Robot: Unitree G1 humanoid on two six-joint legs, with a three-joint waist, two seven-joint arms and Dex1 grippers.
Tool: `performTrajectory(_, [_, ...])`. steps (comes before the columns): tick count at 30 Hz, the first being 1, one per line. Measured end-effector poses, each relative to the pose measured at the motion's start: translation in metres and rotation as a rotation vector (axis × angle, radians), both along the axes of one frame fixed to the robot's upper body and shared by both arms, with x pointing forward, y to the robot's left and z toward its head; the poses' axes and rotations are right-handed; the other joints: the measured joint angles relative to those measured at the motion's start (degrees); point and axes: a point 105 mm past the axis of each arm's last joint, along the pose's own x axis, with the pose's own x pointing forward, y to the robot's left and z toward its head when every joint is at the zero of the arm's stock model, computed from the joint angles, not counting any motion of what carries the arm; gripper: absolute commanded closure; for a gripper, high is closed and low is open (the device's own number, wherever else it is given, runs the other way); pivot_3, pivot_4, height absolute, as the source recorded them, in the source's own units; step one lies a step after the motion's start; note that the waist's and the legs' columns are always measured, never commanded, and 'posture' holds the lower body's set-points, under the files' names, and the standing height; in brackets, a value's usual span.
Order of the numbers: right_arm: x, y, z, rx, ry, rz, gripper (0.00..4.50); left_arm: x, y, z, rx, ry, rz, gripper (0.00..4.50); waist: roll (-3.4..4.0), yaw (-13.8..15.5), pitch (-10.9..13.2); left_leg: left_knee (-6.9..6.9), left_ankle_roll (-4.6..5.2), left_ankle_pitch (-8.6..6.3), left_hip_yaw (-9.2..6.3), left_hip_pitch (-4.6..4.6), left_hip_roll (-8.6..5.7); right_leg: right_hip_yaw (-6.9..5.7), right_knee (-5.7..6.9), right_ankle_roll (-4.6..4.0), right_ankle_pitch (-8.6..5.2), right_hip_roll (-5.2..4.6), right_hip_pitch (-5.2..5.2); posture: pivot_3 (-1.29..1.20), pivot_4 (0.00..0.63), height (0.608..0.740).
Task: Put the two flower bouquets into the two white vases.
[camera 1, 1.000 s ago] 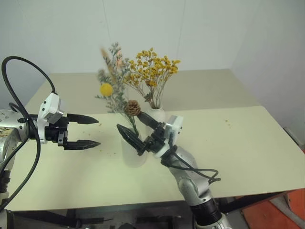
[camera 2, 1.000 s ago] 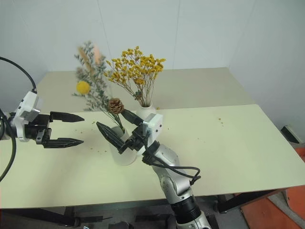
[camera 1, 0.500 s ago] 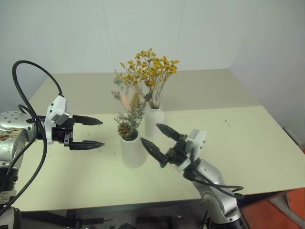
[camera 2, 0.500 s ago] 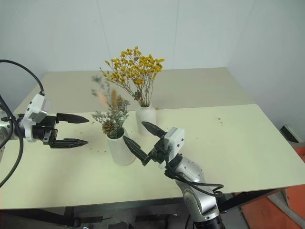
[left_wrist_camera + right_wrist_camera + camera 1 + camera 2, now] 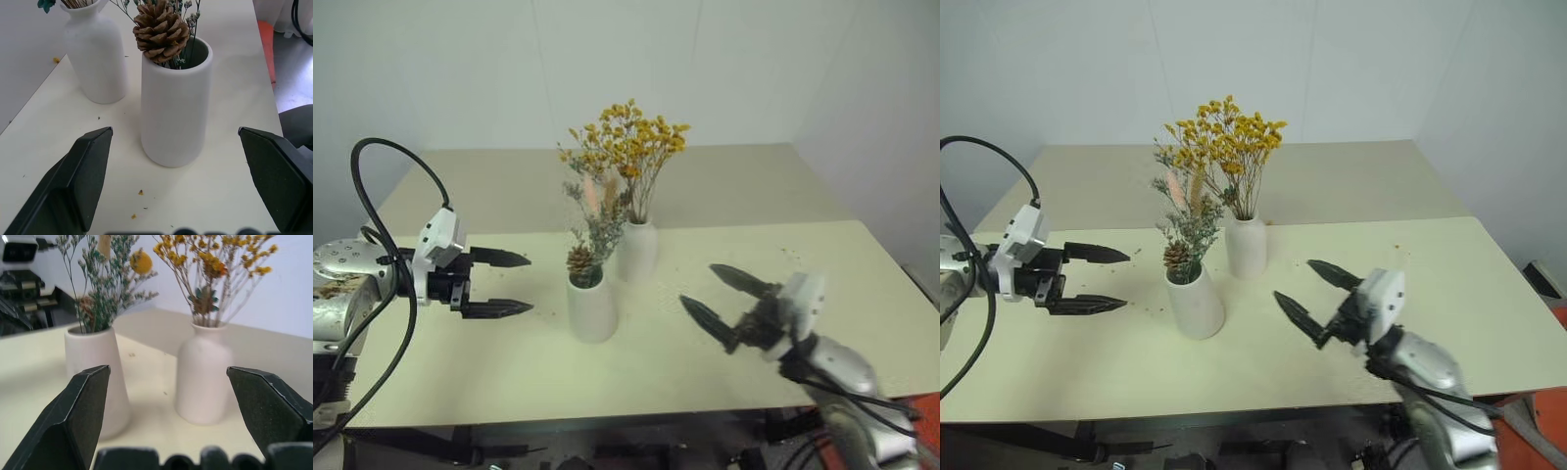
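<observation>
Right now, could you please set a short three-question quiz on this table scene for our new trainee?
1. True or false: the grey-green bunch with brown pine cone stands in the tapered matte white vase.
2. Which vase holds the bushy yellow-orange dried spray?
A. the bottle-shaped white vase
B. the tapered vase
3. Fill in: the right gripper, jaws ____, holds nothing.

Key: 1 true; 2 A; 3 open.
</observation>
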Motion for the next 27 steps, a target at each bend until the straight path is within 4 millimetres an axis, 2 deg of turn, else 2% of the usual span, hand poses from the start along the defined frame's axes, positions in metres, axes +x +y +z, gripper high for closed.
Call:
performTrajectory(2, [-0.002,-0.015,0.003,-0.049,-0.001,-0.029,0.02,0.000,-0.001,-0.001,-0.009,0.005,-0.001,0.00,0.00,-0.01,0.00,0.00,0.00,0.00,0.00,0.14,0.01,-0.01,-0.06,0.41,-0.24,0.01,0.19,0.00,0.150,0.740])
performTrajectory(6, [-0.007,-0.047,0.013,-0.169,-0.004,-0.106,0.02,-0.001,0.000,-0.001,-0.018,0.009,-0.005,0.00,0.00,0.18,0.00,-0.01,0.01,-0.01,-0.01,0.31,0.01,-0.04,-0.16,0.45,-0.26,0.00,0.43,0.00,0.150,0.740])
performTrajectory(12, [-0.011,-0.073,0.017,-0.237,0.013,-0.194,0.02,0.000,0.004,0.003,-0.038,0.002,0.012,0.00,-0.01,0.11,0.00,0.00,0.01,-0.01,0.01,0.31,0.01,-0.01,-0.15,0.46,-0.27,-0.01,0.44,0.00,0.150,0.740])
performTrajectory(17, [-0.015,-0.075,0.017,-0.234,0.047,-0.178,0.02,-0.002,0.007,0.007,-0.034,-0.002,0.008,0.00,-0.01,0.13,0.00,0.00,0.01,-0.01,0.00,0.30,0.01,-0.02,-0.16,0.45,-0.27,0.00,0.44,0.00,0.150,0.740])
performTrajectory(20, [-0.025,-0.070,0.014,-0.242,0.100,-0.102,0.02,-0.005,0.009,0.003,-0.029,0.010,0.021,0.00,0.01,0.19,0.01,-0.01,0.02,-0.02,0.00,0.29,0.02,-0.02,-0.18,0.45,-0.27,-0.02,0.45,0.00,0.150,0.740])
performTrajectory(24, [-0.034,-0.060,0.015,-0.315,0.102,-0.022,0.02,-0.010,0.015,0.002,-0.031,0.019,0.054,0.00,0.00,0.08,0.01,0.00,0.02,-0.02,0.01,0.31,0.04,-0.01,-0.21,0.46,-0.27,0.00,0.47,0.00,0.150,0.740])
performTrajectory(27, [-0.033,-0.061,0.015,-0.360,0.102,-0.004,0.02,-0.015,0.017,0.009,-0.041,-0.007,0.075,0.00,0.00,0.20,0.01,0.00,0.02,-0.02,0.02,0.32,0.04,-0.02,-0.24,0.47,-0.28,-0.01,0.49,0.00,0.150,0.740])
